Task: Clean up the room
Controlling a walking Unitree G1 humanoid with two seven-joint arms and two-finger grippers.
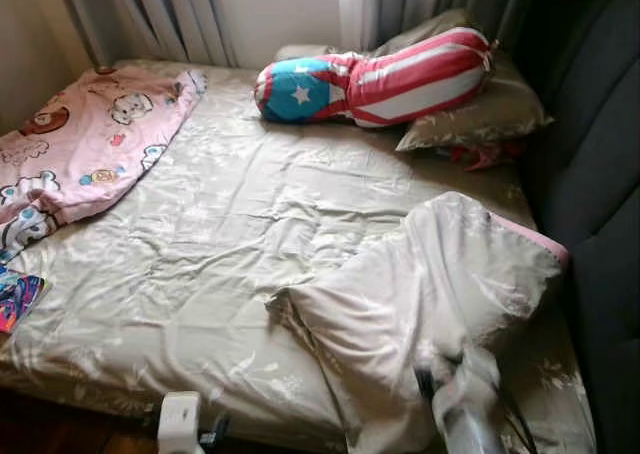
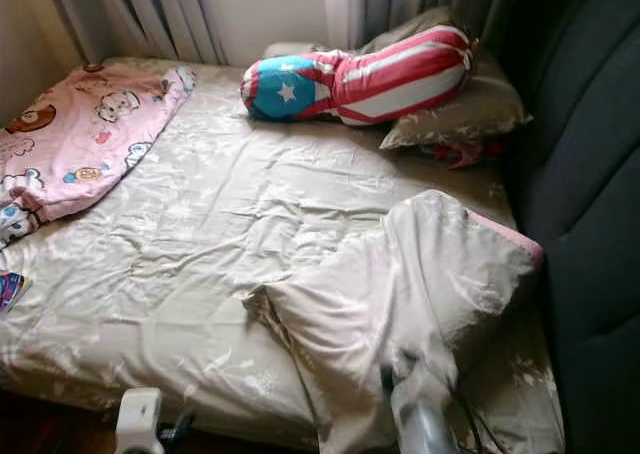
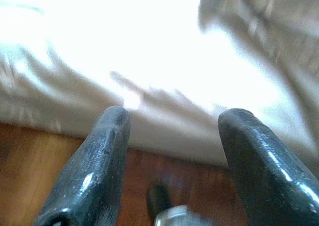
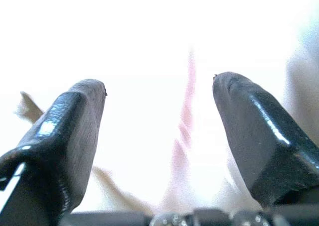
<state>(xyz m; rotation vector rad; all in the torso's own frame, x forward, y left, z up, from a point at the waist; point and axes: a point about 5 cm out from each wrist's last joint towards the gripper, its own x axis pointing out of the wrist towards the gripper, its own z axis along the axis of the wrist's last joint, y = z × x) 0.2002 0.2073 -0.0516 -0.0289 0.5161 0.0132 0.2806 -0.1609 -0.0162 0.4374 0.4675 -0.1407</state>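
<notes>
Scene: we face a bed [image 1: 200,274] with a rumpled beige sheet; grey curtains [image 1: 160,14] run along the top of the frame, a dark upholstered panel [image 1: 600,174] fills the right edge.
Task thing: a folded-over beige quilt [image 1: 430,294] with a pink edge lies bunched in the lower right of the frame, on the mattress, its corner doubled back.
Other bedding: a pink cartoon blanket [image 1: 90,144] sits crumpled in the upper left; a star-and-stripe bolster [image 1: 380,74] lies across the top centre, leaning on a beige pillow [image 1: 480,114].
Right tool [image 4: 159,136]: released, fingers spread wide, with pale quilt cloth and a pink seam between and beyond them; it sits low at the bottom right, at the quilt's near fold. We cannot tell whether the pads touch fabric.
Left tool [image 3: 172,151]: released, fingers apart, gripping nothing, hanging by the near bed edge above the wooden floor [image 3: 30,166].
Step in hand (our judgement): seize the quilt's near fold to spread it flat.
How to do it well: we would drive the right tool deep enough to pinch a single layer near the pink edge, not the whole bunch, then pull toward the bare sheet.
Risk: a shallow pinch may slip off the smooth cloth.
</notes>
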